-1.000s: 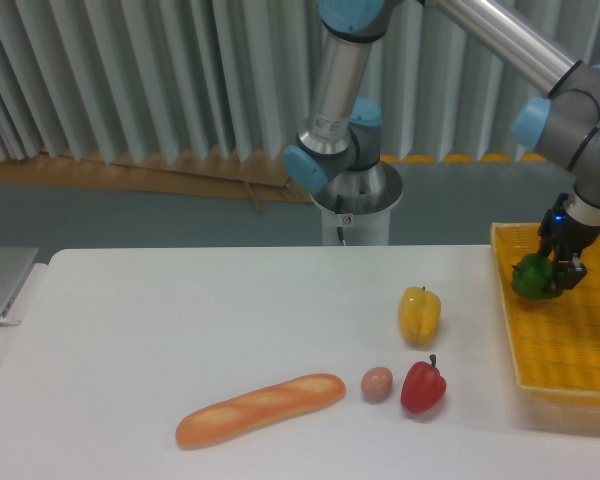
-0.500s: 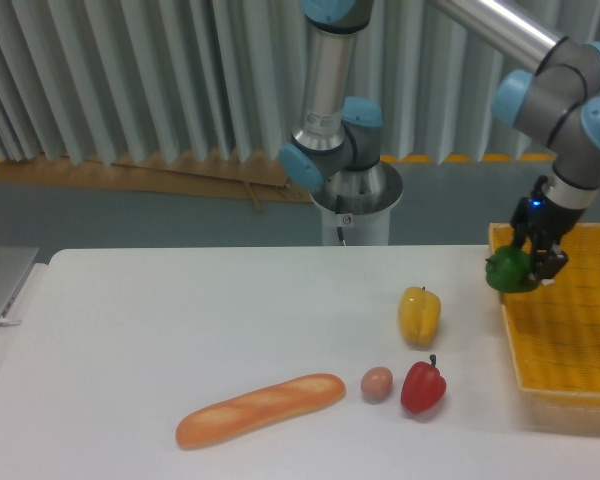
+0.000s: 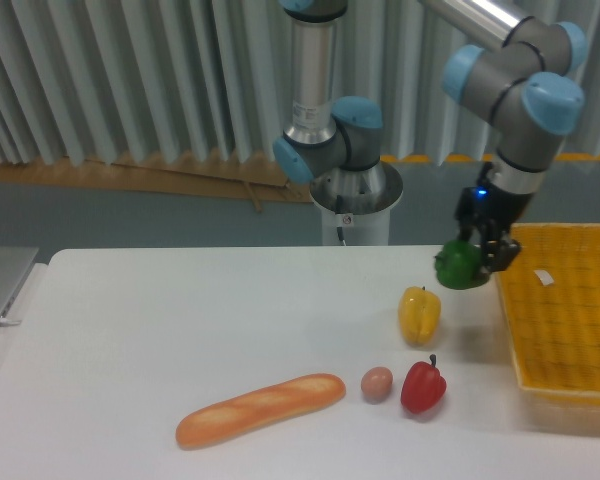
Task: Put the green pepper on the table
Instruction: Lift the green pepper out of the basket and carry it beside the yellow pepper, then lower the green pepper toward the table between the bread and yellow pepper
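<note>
White table (image 3: 180, 320), yellow basket (image 3: 565, 320), grey ribbed wall (image 3: 130, 80)

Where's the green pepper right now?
The green pepper is held in the gripper above the table, between the yellow pepper and the basket.

White surface (image 3: 180, 310), carrying a yellow pepper (image 3: 419, 314), red pepper (image 3: 423, 387), egg (image 3: 377, 383), bread loaf (image 3: 260, 408), and yellow basket (image 3: 565, 320) at right edge.
</note>
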Motion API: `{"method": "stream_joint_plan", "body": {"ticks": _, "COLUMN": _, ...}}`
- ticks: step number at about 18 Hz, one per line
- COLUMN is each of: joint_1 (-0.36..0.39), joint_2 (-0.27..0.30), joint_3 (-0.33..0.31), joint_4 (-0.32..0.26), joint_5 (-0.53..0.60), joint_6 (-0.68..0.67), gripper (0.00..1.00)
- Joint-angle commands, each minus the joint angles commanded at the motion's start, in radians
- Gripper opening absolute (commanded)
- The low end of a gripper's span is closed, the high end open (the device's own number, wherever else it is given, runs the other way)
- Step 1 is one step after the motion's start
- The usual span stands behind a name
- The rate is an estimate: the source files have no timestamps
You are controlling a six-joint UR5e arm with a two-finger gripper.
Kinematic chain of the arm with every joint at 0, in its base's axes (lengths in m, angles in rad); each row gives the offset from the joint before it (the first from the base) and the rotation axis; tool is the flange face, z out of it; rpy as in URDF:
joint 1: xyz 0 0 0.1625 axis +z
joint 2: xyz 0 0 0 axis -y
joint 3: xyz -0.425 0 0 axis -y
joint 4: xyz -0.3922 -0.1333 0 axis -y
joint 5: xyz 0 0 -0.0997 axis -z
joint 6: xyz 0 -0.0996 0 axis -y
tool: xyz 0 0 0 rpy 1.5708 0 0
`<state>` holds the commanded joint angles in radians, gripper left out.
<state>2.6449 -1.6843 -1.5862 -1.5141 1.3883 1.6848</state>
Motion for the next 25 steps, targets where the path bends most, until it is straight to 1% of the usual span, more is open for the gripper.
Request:
{"method": "stream_joint_plan", "body": {"ticks": 2, "joint_1": -0.060, "joint_2": -0.014, "joint_3": 0.028, "joint_4": 0.006, "joint_5": 0.000, "joint_6": -0.103, "gripper": 0.52}}
{"method": "stream_joint_plan", "body": {"ticks": 4, "joint_1": -0.095, "joint_2": -0.034, "joint_3": 0.040, "joint_4": 0.020, "joint_5": -0.002, "joint_6": -0.158, "gripper": 0.52}}
{"method": "stream_joint_plan", "body": {"ticks": 6, "joint_1": -0.126, "joint_2": -0.043, "joint_3": 0.040, "joint_4": 0.070, "joint_5": 0.000, "joint_6": -0.200, "gripper": 0.52}}
{"method": "stream_joint_plan", "body": {"ticks": 9, "joint_1": -0.172, "joint_2": -0.075, "joint_3": 0.043, "joint_4": 0.143, "joint_5": 0.003, "joint_6": -0.267, "gripper": 0.51}}
{"method": "stream_joint_plan", "body": {"ticks": 12, "joint_1": -0.189, "joint_2": -0.104, "joint_3": 0.045, "joint_4": 0.218, "joint_5": 0.005, "joint_6": -0.318, "gripper": 0.51}}
{"method": "stream_joint_plan", "body": {"ticks": 13, "joint_1": -0.197, "joint_2": -0.112, "joint_3": 0.043, "joint_4": 0.232, "joint_5": 0.009, "joint_6": -0.327, "gripper": 0.51}}
{"method": "stream_joint_plan", "body": {"ticks": 15, "joint_1": -0.201, "joint_2": -0.123, "joint_3": 0.037, "joint_4": 0.232, "joint_5": 0.011, "joint_6": -0.339, "gripper": 0.51}}
{"method": "stream_joint_plan", "body": {"ticks": 17, "joint_1": -0.227, "joint_2": -0.127, "joint_3": 0.032, "joint_4": 0.215, "joint_5": 0.026, "joint_6": -0.385, "gripper": 0.51}}
{"method": "stream_joint_plan", "body": {"ticks": 20, "joint_1": -0.282, "joint_2": -0.120, "joint_3": 0.012, "joint_4": 0.108, "joint_5": 0.049, "joint_6": -0.396, "gripper": 0.51}}
{"method": "stream_joint_plan", "body": {"ticks": 21, "joint_1": -0.295, "joint_2": -0.121, "joint_3": 0.008, "joint_4": 0.095, "joint_5": 0.060, "joint_6": -0.407, "gripper": 0.51}}
{"method": "stream_joint_plan", "body": {"ticks": 23, "joint_1": -0.336, "joint_2": -0.124, "joint_3": 0.005, "joint_4": 0.097, "joint_5": 0.067, "joint_6": -0.460, "gripper": 0.51}}
{"method": "stream_joint_plan", "body": {"ticks": 25, "joint_1": -0.350, "joint_2": -0.127, "joint_3": 0.002, "joint_4": 0.094, "joint_5": 0.072, "joint_6": -0.468, "gripper": 0.52}}
